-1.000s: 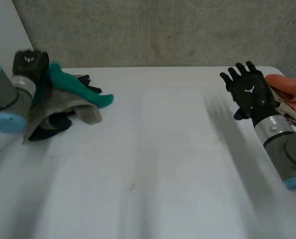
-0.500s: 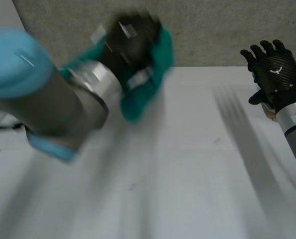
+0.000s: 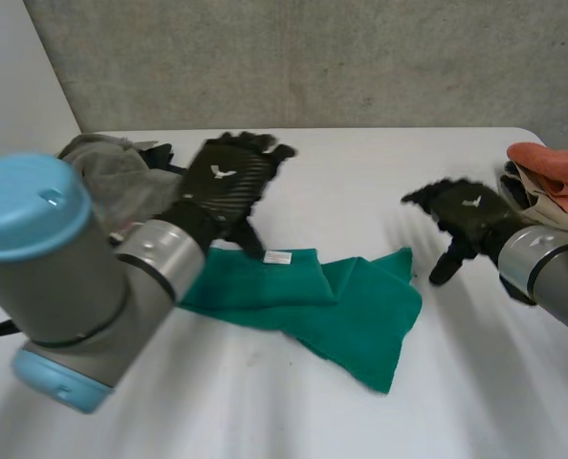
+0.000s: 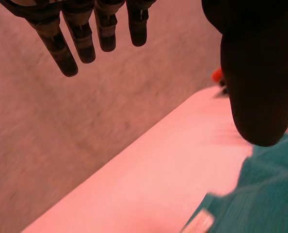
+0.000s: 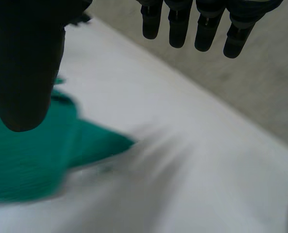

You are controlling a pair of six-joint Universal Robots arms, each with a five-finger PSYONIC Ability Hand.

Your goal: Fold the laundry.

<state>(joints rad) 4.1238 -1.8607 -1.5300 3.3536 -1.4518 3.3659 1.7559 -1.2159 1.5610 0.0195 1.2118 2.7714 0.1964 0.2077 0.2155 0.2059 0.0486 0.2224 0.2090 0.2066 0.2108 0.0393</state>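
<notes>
A green cloth lies rumpled and partly doubled over in the middle of the white table, with a white label showing near its far edge. My left hand hovers open just over the cloth's far left part, holding nothing. In the left wrist view its fingers are straight, and the green cloth lies below the thumb. My right hand is open, just right of the cloth's right corner. In the right wrist view the green cloth lies under the thumb.
A heap of grey and dark laundry sits at the table's far left, behind my left arm. An orange cloth on a beige one lies at the far right edge. A concrete wall stands behind the table.
My left hand swung from the left heap to the table's middle with the green cloth and let it go. The cloth now lies on the table. My right hand came down towards it.
</notes>
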